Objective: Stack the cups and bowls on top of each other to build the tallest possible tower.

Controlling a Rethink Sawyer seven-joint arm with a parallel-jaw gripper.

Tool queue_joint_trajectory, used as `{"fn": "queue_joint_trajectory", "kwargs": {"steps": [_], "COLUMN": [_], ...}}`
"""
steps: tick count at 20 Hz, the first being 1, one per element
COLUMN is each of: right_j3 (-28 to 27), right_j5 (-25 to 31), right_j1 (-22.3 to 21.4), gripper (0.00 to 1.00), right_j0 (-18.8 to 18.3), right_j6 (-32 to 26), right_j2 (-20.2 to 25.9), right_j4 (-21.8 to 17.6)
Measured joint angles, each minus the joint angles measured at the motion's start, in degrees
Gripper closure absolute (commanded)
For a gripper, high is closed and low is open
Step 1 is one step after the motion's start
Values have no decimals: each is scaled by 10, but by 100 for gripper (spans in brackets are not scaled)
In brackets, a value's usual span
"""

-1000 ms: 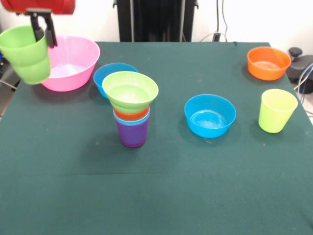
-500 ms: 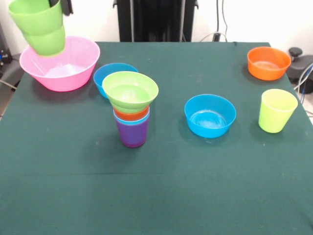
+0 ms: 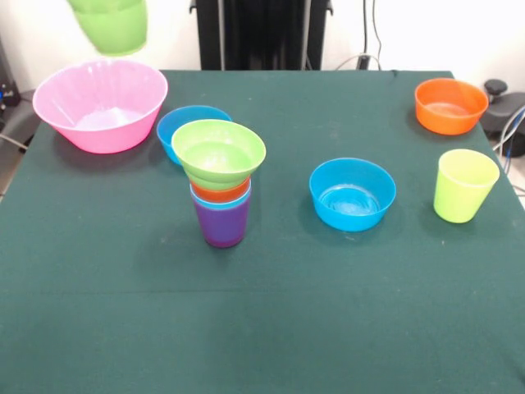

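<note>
The tower (image 3: 221,197) stands left of the table's middle: a purple cup (image 3: 221,228) at the base, light blue and orange cups nested in it, and a ridged green bowl (image 3: 215,172) on top. A stepped green cup (image 3: 111,26) hangs in the air at the top left, above the pink bowl (image 3: 107,135), with its upper part cut off by the picture's edge. The gripper is above the top edge and does not show. A yellow-green cup (image 3: 464,187) stands upright at the right. One blue bowl (image 3: 353,215) sits in the middle, another (image 3: 174,123) behind the tower.
An orange bowl (image 3: 447,123) sits at the far right corner of the green table. Black equipment stands beyond the table's far edge.
The stepped green cup has risen and moved right, from beside the pink bowl to above it. The gripper that held it has left the picture at the top.
</note>
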Motion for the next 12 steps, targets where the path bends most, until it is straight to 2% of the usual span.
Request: {"fn": "queue_joint_trajectory", "kwargs": {"steps": [7, 12], "right_j3": [25, 50], "right_j5": [-6, -35], "right_j1": [-12, -20], "gripper": [100, 100], "right_j0": [26, 50], "right_j6": [0, 10], "right_j2": [-10, -24], "right_j4": [17, 25]}}
